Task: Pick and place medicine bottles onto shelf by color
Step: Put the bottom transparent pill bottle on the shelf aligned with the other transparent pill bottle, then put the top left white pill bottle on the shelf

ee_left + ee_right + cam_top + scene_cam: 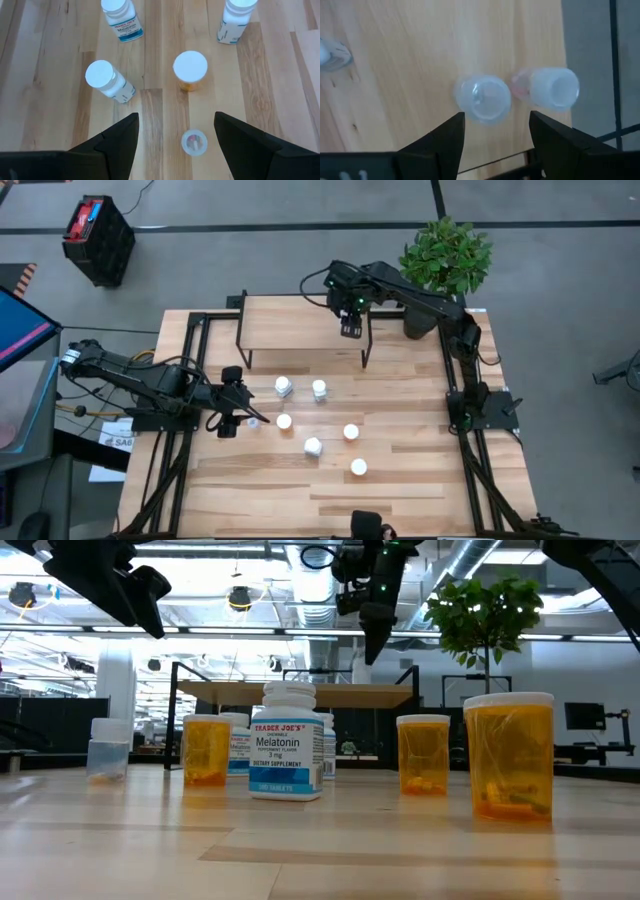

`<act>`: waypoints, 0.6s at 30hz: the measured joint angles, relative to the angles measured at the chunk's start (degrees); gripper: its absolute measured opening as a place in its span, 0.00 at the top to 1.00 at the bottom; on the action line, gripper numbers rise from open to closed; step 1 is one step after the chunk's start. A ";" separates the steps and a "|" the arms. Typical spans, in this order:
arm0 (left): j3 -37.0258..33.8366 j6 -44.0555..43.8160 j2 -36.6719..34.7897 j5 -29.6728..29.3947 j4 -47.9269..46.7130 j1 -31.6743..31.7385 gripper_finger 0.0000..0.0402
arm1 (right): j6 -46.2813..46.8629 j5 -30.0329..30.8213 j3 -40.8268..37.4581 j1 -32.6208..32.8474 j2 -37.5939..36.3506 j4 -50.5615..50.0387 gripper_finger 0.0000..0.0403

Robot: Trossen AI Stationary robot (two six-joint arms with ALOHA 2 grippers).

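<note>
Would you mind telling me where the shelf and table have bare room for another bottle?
The shelf top is bare left of the right gripper, which hovers open over two clear bottles by the right edge. The table's near strip is bare; the middle, around the orange bottles, is crowded.

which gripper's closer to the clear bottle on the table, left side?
Left. The left gripper hangs almost directly over the clear bottle, jaws open around its spot. The right gripper is far off, above the shelf near its right end.

Two clear bluish bottles [484,98] upright on shelf [290,320]; others on tabletop.
</note>
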 joint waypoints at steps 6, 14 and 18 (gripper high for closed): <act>0.00 -0.02 0.00 -0.02 0.00 0.01 0.39 | 3.71 -0.02 5.42 0.84 -0.15 -5.87 0.39; 0.00 -1.77 -0.02 0.00 -0.08 0.02 0.39 | 19.65 -5.68 9.22 4.92 -1.78 -13.19 0.39; 0.00 -3.59 -0.02 0.26 -0.16 0.00 0.39 | 18.53 -12.94 9.33 8.96 -3.42 -13.15 0.39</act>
